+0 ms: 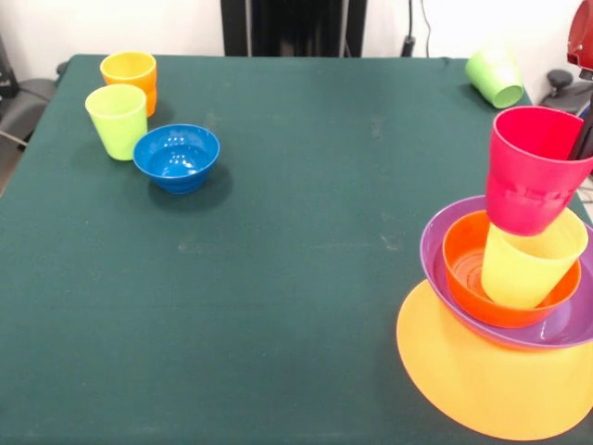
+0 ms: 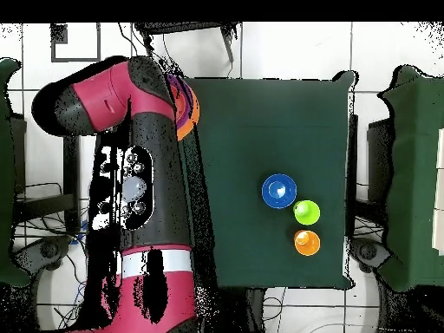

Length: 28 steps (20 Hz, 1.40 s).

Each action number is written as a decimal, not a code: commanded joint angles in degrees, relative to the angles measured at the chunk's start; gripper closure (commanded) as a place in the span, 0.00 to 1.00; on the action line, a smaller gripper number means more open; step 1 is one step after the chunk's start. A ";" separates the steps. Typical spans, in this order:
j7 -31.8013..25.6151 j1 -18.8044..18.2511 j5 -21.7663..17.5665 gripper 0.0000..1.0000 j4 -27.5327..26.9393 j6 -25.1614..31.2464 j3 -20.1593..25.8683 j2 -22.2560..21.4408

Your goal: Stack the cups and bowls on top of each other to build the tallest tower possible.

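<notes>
The tower stands at the right edge of the front view: a large orange-yellow bowl [image 1: 482, 375] lowest, then a purple bowl [image 1: 437, 243], a red-orange bowl [image 1: 463, 264], a yellow cup [image 1: 528, 273] and a red cup [image 1: 533, 171] tilted on top. A dark part of my gripper [image 1: 586, 137] reaches down at the red cup's right rim; the rest is cut off. An orange cup [image 1: 130, 74], a lime green cup [image 1: 117, 120] and a blue bowl [image 1: 176, 158] stand together at the far left. A green cup [image 1: 496, 76] lies on its side at the far right. The large green bowl is out of view.
In the overhead view the arm [image 2: 139, 182] covers the table's left edge and most of the tower [image 2: 189, 108]. The blue bowl [image 2: 279, 191], lime cup [image 2: 306, 212] and orange cup [image 2: 307, 243] sit at the right of the green table [image 2: 251, 113].
</notes>
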 commanded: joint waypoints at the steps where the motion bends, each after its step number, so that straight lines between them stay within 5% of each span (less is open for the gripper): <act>1: 3.26 0.63 2.15 1.00 2.75 3.71 2.18 0.63; 7: 0.14 -0.45 4.97 1.00 7.02 -1.40 4.64 -0.38; 16: -4.80 -0.21 2.34 1.00 8.11 -8.08 4.43 0.57; 28: -4.76 2.90 -0.14 1.00 8.49 -5.03 0.36 0.51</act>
